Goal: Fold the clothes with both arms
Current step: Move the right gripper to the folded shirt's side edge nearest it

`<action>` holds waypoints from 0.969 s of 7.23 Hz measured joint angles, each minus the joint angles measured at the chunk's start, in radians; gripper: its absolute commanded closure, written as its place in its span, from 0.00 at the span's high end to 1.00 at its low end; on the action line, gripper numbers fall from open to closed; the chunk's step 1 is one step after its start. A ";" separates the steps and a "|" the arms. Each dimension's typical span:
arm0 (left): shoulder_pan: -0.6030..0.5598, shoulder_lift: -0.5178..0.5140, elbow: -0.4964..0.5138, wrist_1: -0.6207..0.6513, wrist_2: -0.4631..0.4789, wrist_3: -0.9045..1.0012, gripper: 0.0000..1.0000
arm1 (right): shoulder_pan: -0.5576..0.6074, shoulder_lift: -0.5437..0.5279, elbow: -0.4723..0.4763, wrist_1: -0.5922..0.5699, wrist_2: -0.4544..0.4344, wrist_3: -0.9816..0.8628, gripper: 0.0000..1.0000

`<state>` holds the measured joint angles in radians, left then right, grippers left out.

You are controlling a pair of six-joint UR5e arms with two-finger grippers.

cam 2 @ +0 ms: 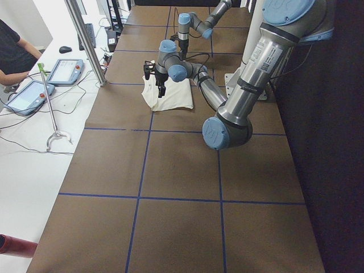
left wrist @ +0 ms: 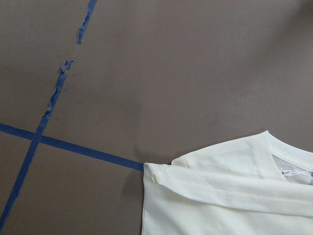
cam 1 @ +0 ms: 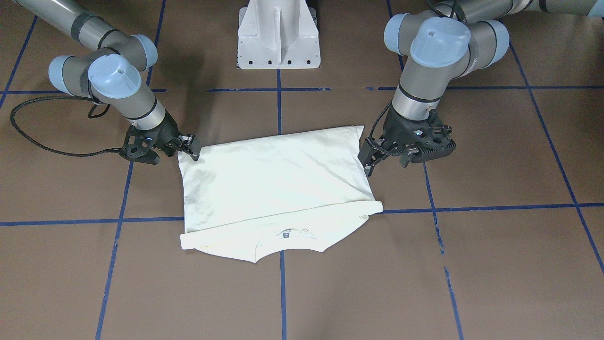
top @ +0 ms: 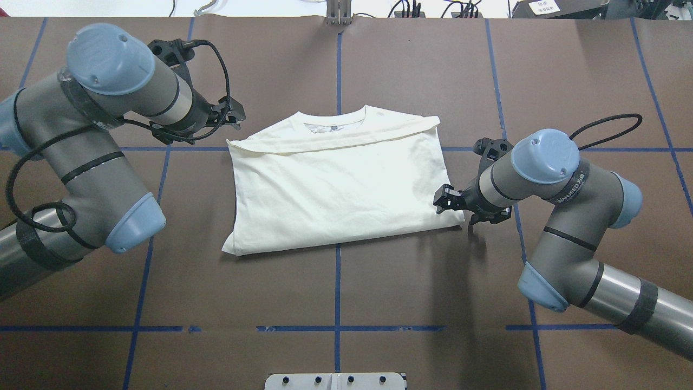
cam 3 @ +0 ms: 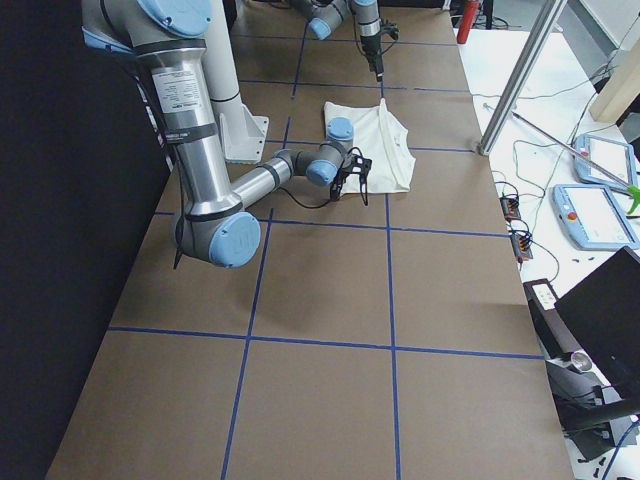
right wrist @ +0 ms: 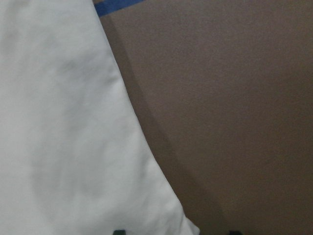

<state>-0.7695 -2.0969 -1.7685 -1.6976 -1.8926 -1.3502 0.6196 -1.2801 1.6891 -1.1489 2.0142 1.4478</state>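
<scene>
Though folded, plain cream T-shirt (top: 335, 189).

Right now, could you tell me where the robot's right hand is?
The right hand is right of centre in the overhead view, at the near right corner of the folded T-shirt.
</scene>
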 measured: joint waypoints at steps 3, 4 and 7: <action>0.001 0.000 0.001 -0.002 0.002 -0.003 1.00 | -0.001 0.002 0.006 0.001 0.000 0.000 0.00; 0.001 0.001 0.002 -0.002 0.003 -0.002 1.00 | 0.000 0.002 0.010 0.001 0.005 0.000 0.00; 0.002 -0.001 0.001 -0.004 0.003 -0.003 1.00 | -0.025 -0.097 0.125 0.002 0.010 0.003 0.00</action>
<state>-0.7680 -2.0983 -1.7670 -1.7011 -1.8899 -1.3529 0.5948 -1.3775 1.8142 -1.1470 2.0239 1.4512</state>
